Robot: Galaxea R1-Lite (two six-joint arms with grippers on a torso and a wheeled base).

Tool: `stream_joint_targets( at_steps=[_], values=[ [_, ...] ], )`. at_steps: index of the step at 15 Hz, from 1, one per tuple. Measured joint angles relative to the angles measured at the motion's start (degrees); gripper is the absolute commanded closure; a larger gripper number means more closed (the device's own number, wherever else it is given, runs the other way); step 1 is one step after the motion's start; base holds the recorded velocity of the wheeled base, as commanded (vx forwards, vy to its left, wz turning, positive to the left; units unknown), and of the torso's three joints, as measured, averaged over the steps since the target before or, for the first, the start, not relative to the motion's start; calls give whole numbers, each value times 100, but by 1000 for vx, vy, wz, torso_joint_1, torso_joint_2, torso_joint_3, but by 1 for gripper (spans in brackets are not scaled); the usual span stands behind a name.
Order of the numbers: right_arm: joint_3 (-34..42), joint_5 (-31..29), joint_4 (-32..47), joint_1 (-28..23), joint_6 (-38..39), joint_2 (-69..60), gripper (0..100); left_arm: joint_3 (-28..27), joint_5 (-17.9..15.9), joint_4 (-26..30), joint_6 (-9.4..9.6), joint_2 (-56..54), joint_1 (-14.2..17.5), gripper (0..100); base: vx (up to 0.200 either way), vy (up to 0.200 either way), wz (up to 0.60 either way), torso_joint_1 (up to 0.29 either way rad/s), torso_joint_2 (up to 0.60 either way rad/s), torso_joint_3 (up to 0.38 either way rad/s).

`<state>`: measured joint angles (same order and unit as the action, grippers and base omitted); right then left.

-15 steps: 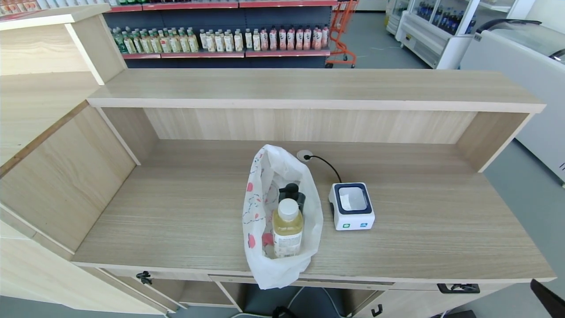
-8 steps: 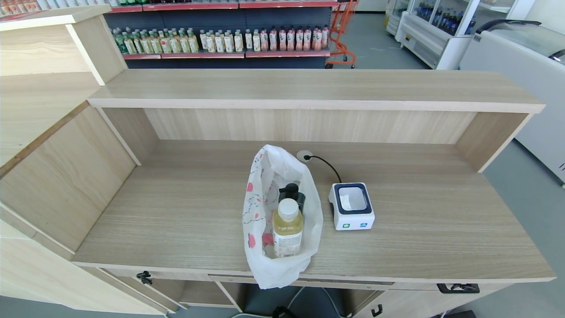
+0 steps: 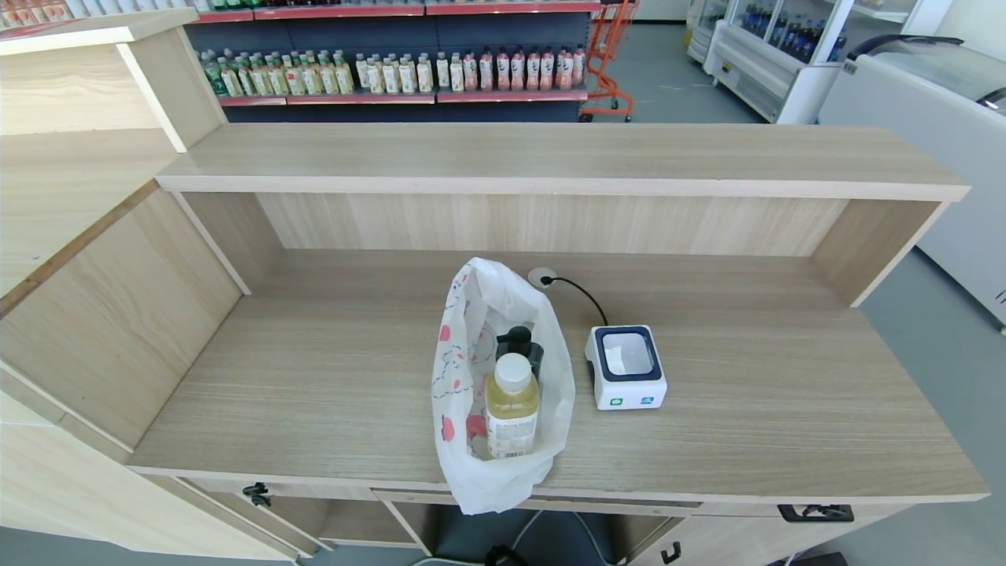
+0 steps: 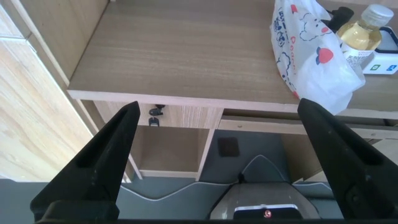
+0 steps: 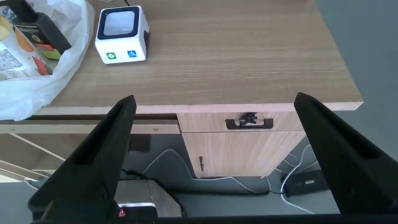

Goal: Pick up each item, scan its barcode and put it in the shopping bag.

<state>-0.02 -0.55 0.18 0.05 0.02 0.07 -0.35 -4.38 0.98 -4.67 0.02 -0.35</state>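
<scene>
Left gripper (image 4: pixel 217 168) and right gripper (image 5: pixel 214 162) spread wide, both out before the counter (image 3: pixel 314 377). Bag (image 3: pixel 460 354) holding bottle (image 3: pixel 512 405) stands on it, well apart from both.

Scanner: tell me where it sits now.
In the head view the scanner sits on the counter, just right of the shopping bag, with a small gap between them.

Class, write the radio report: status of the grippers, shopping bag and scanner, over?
Left gripper open, right gripper open, both empty, high before counter. Shopping bag upright, yellow bottle and dark bottle inside. Scanner beside it, apart.
</scene>
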Motion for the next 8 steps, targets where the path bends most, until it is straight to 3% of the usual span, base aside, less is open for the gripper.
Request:
stream_joint_targets(
  at_steps=[8],
  values=[
    [2, 1, 4, 0, -2, -18, 0, 0, -2, 0, 0, 0, 0, 0, 0, 0, 0, 0, 0, 0]
  ],
)
